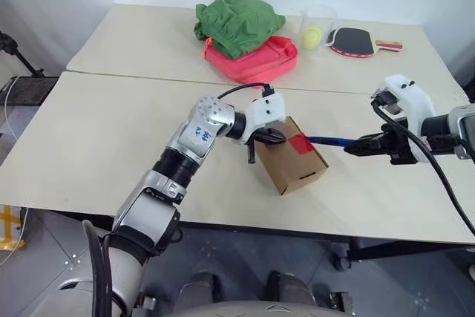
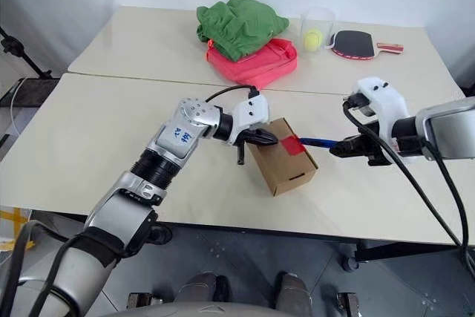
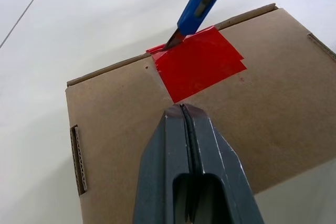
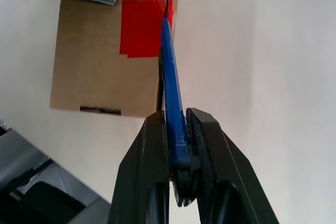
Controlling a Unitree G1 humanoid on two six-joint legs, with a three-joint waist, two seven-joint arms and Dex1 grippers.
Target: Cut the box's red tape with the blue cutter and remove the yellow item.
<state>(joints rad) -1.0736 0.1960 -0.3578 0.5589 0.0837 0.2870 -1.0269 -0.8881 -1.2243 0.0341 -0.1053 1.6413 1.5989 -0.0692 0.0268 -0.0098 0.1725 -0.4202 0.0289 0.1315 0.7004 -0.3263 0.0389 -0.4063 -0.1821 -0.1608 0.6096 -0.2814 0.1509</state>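
Observation:
The small brown cardboard box (image 1: pixel 292 161) sits near the table's front edge with the red tape (image 1: pixel 300 143) on its top. My left gripper (image 1: pixel 269 137) is shut, its fingertips (image 3: pixel 181 113) pressed onto the box top beside the tape (image 3: pixel 199 62). From the right, my right gripper (image 1: pixel 362 145) is shut on the blue cutter (image 1: pixel 326 140), whose tip (image 3: pixel 174 40) touches the tape's edge at the flap seam. The right wrist view has the cutter (image 4: pixel 171 82) running from between the fingers to the tape (image 4: pixel 140 27). The yellow item is in view.
At the back of the table lie a pink-red bag (image 1: pixel 252 59) with a green cloth (image 1: pixel 237 21) on it, a clear cup with a yellow-green ball (image 1: pixel 312 36), and a table-tennis paddle (image 1: pixel 356 41). A seam (image 1: pixel 148 77) joins the two tabletops.

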